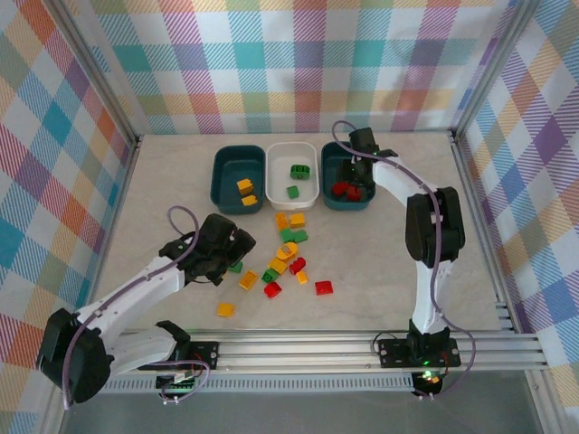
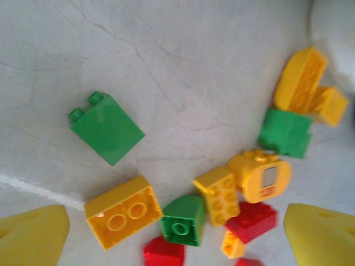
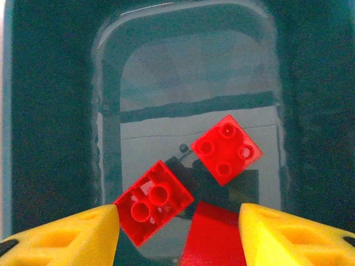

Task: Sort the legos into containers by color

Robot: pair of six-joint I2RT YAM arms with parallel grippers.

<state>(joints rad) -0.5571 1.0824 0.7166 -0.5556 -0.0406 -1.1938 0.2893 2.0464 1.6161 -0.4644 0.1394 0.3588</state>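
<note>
Three containers stand in a row at the back: a teal tub [image 1: 223, 181] with yellow legos, a white tub [image 1: 308, 172] with green ones, and a teal tub [image 1: 330, 158] with red ones. Loose red, green and yellow legos [image 1: 285, 253] lie mid-table. My left gripper [image 1: 237, 249] hovers open at the pile's left edge. Under it are a green brick [image 2: 105, 127], a yellow brick [image 2: 123, 210] and a small green one [image 2: 183, 221]. My right gripper [image 3: 178, 235] hangs open over the red tub [image 3: 50, 111]. A red brick [image 3: 213, 235] lies loose between its fingers, beside two others [image 3: 226, 148].
A single yellow brick [image 1: 225, 309] lies near the front left, and a red one [image 1: 323, 287] at the pile's right. Aluminium rails [image 1: 362, 348] edge the table front, and checked walls close in the other sides.
</note>
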